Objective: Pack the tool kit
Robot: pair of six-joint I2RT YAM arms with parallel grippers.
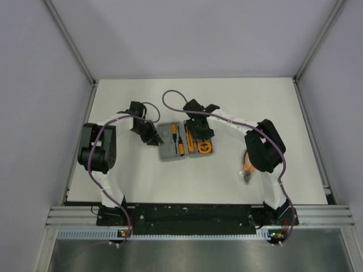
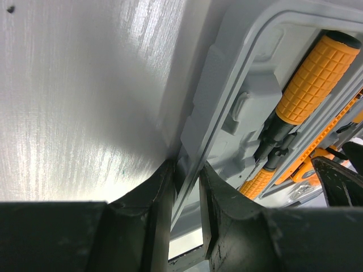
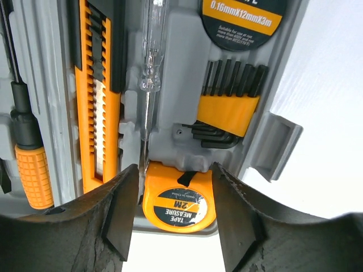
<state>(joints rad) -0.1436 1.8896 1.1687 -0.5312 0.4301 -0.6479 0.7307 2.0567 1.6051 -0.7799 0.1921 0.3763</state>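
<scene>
Tool kit case [image 1: 165, 152] unfolded flat, left end effector [image 2: 186, 170] pinching its rim, right end effector [image 3: 176, 170] spread apart astride tape measure [image 3: 177, 205]

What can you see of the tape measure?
The tape measure is round, orange plastic, with a black label reading TAPE MEASURE 2M and a black tab. It lies flat in its recess at one end of the open grey case, between the right claw's spread fingers, apparently clear of them.
</scene>
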